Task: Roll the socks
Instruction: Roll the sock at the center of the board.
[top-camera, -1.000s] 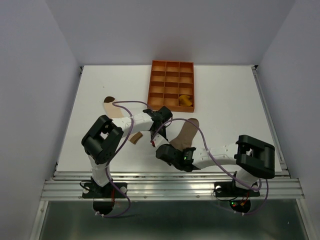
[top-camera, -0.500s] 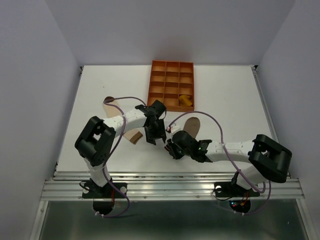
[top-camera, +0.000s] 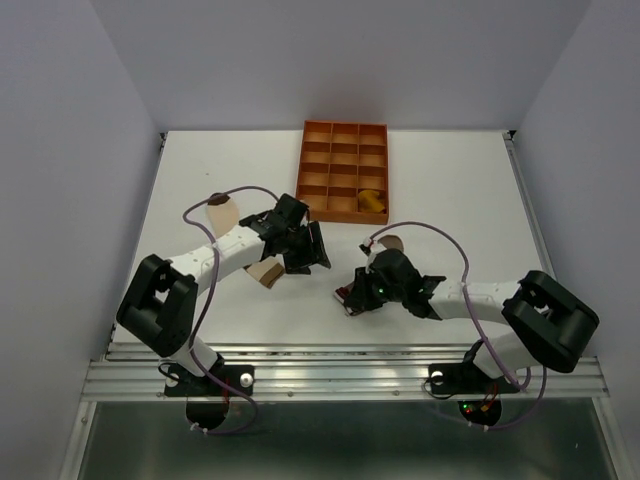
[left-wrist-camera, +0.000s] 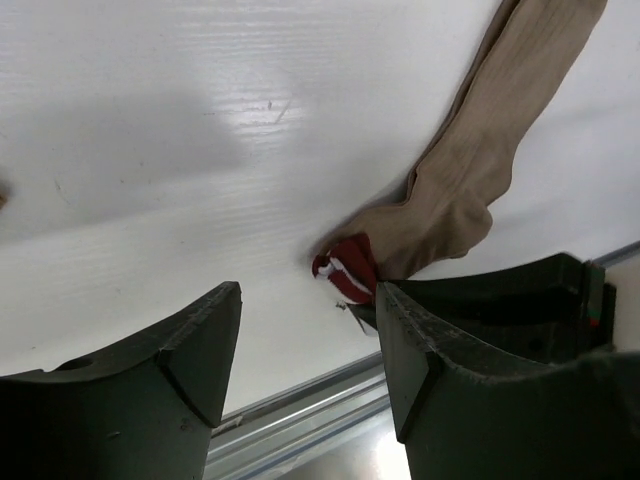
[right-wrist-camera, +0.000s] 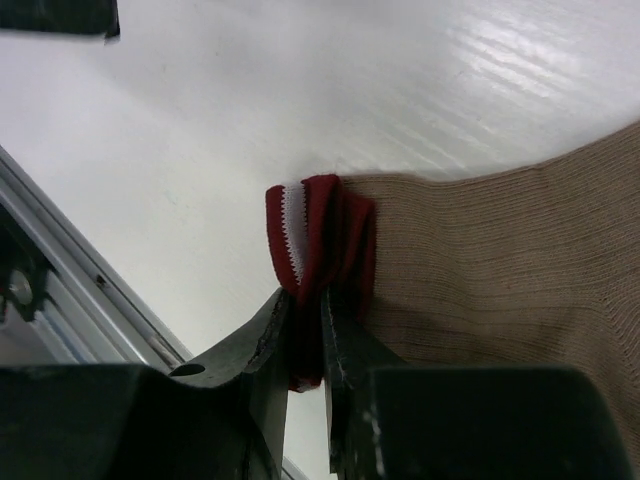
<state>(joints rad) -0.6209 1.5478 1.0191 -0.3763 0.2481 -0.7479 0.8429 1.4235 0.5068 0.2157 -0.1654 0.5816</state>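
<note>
The taupe sock (left-wrist-camera: 470, 170) lies on the white table, its red-and-white striped cuff (right-wrist-camera: 305, 235) folded over. My right gripper (right-wrist-camera: 307, 300) is shut on that cuff, near the table's front (top-camera: 353, 296). In the top view the right wrist hides most of this sock; only its toe (top-camera: 389, 243) and cuff show. My left gripper (left-wrist-camera: 310, 295) stands open and holds nothing, just left of the cuff (top-camera: 310, 250). The cream sock (top-camera: 223, 214) lies at the left under the left arm, its tan end (top-camera: 265, 272) showing nearer the front. The mustard sock (top-camera: 372, 202) sits rolled in the tray.
The orange gridded tray (top-camera: 301, 170) stands at the back centre of the table. The metal rail (top-camera: 340, 355) of the table's front edge runs close below both grippers. Purple cables loop over both arms.
My left gripper has opened and drawn back to the upper left, away from the taupe sock's cuff. My right gripper has kept its hold on the cuff while shifting right.
</note>
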